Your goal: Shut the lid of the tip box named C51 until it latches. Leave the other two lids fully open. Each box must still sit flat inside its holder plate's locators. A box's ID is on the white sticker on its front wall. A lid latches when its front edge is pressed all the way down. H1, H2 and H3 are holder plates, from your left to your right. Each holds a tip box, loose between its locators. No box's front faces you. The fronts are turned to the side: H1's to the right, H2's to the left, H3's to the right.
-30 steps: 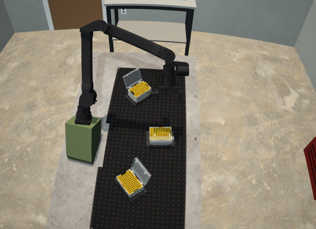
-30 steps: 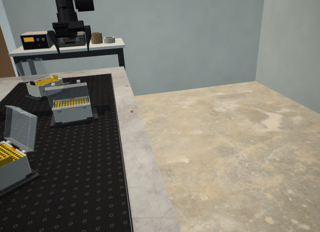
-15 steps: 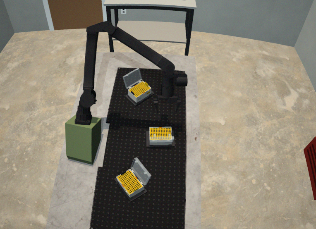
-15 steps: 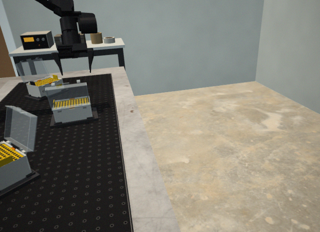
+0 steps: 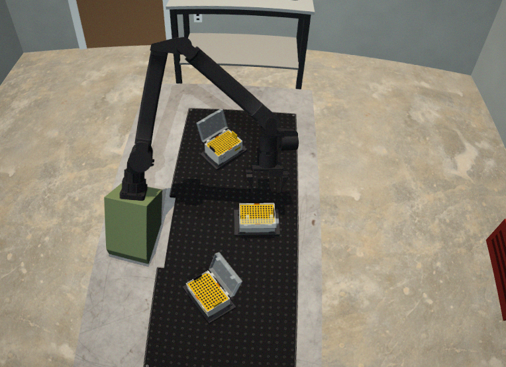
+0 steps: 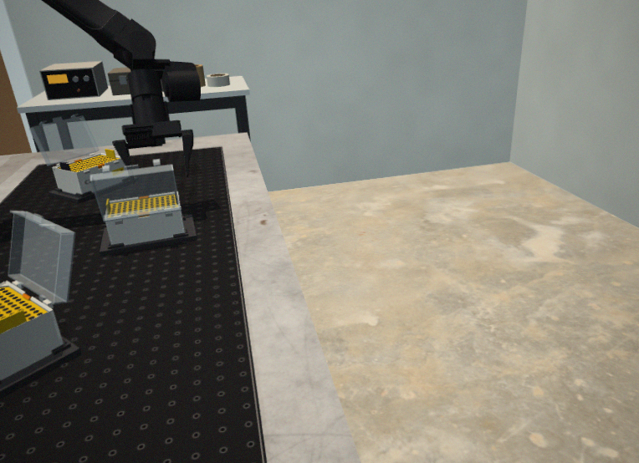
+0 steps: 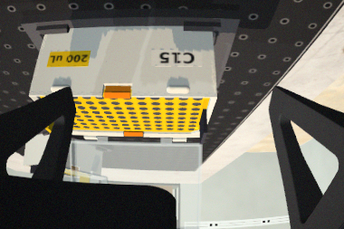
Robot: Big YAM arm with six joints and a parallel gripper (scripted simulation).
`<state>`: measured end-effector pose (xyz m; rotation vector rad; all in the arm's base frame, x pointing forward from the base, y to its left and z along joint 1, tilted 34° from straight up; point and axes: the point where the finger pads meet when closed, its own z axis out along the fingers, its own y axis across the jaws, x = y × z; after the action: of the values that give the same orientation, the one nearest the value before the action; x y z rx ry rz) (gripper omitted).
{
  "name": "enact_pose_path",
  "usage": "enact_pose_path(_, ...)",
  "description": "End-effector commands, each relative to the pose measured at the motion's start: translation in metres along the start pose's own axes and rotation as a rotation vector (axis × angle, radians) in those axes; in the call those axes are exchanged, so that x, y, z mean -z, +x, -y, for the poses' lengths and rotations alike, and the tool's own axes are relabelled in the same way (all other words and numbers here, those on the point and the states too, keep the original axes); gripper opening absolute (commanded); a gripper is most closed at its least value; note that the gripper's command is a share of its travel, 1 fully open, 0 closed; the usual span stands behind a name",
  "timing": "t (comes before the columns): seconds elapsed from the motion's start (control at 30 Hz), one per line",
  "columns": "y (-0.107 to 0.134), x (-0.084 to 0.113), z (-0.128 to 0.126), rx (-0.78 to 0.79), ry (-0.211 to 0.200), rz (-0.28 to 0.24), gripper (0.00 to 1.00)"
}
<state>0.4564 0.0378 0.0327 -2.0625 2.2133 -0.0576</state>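
Note:
My gripper [image 5: 266, 189] [image 6: 154, 166] [image 7: 172, 98] is open and empty. It points down just behind the middle tip box [image 5: 256, 214] [image 6: 144, 226] [image 7: 120, 56], on the front side. That box's clear lid [image 6: 134, 184] [image 7: 135, 157] stands upright, just below and in front of my fingertips. The white sticker [image 7: 175, 56] on its front wall shows upside down in the wrist view; I cannot tell whether it reads C51 or C15. The box sits flat on its holder plate [image 5: 236, 232] [image 6: 150, 243]. The far box [image 5: 222, 144] [image 6: 82, 171] and the near box [image 5: 207, 295] [image 6: 21, 325] have open lids.
The boxes stand on a black perforated mat [image 5: 192, 240] on a grey table top whose right edge [image 6: 268, 272] runs close to the middle box. The arm's green pedestal [image 5: 130, 226] stands at the left. A bench [image 5: 241, 4] stands behind.

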Motion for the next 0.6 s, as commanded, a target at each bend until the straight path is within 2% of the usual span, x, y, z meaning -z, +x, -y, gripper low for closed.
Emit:
enact_pose_path(0.0, -0.013, -0.015, 0.002, -0.008, 0.007, -0.002, 1.0)
enact_pose_path(0.07, -0.02, -0.019, 0.01, -0.007, 0.024, 0.002, 1.0)
enact_pose_path(0.13, -0.02, -0.019, 0.01, -0.007, 0.024, 0.002, 1.0)
enact_pose_path(0.2, -0.024, -0.008, 0.015, -0.006, 0.058, 0.009, 1.0)
enact_pose_path(0.23, -0.019, -0.006, 0.019, -0.019, 0.064, 0.008, 1.0)
enact_pose_path(0.3, -0.017, -0.006, 0.02, -0.022, 0.065, 0.008, 1.0)
enact_pose_path(0.33, -0.016, -0.015, 0.012, -0.013, 0.03, 0.004, 1.0)
enact_pose_path(0.57, -0.016, -0.015, 0.012, -0.013, 0.03, 0.004, 1.0)
